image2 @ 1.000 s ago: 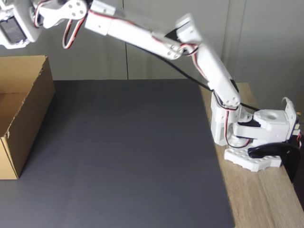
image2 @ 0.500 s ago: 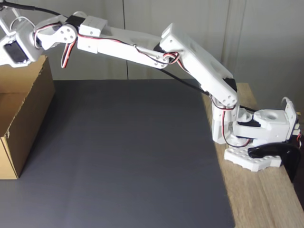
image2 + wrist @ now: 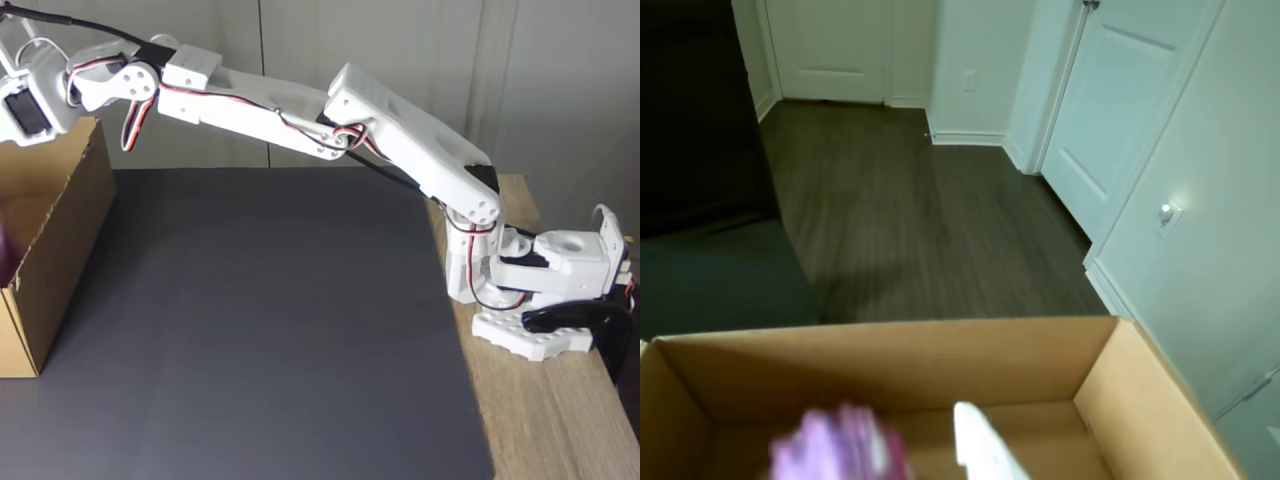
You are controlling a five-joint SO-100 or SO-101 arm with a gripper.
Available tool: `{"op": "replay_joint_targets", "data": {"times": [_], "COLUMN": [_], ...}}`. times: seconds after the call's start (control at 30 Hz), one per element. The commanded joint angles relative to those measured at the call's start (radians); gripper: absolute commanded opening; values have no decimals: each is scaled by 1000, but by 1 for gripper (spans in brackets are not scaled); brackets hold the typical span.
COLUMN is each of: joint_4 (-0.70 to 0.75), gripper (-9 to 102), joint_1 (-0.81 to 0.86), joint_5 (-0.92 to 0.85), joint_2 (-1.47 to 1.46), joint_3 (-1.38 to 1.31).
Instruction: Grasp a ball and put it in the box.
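Pink-purple blur of the ball (image 3: pixel 835 445) hung inside the box (image 3: pixel 890 365) in the wrist view, beside one white finger (image 3: pixel 980 450); seen also at the fixed view's left edge (image 3: pixel 4 248). Likely released, though jaw state could not be told. Best held over the box until clear of the ball.

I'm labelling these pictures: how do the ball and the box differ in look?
In the wrist view the ball is pink-purple with white patches and blurred; the box is plain brown cardboard and sharp. The ball is rounded and far smaller; the box has straight flat walls and an open top.
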Motion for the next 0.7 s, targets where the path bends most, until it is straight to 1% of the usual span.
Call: {"op": "replay_joint_targets", "data": {"times": [0.0,0.13,0.43,0.5,0.6,0.67], "joint_4": [-5,75,428,500,612,676], "gripper": [44,43,32,26,13,11], "joint_1": [-11,-14,-9,-9,-9,-5], "joint_5": [2,6,31,37,44,44], "joint_2": [23,48,176,209,255,290], "joint_3": [-49,-49,-49,-49,-49,-49]}}
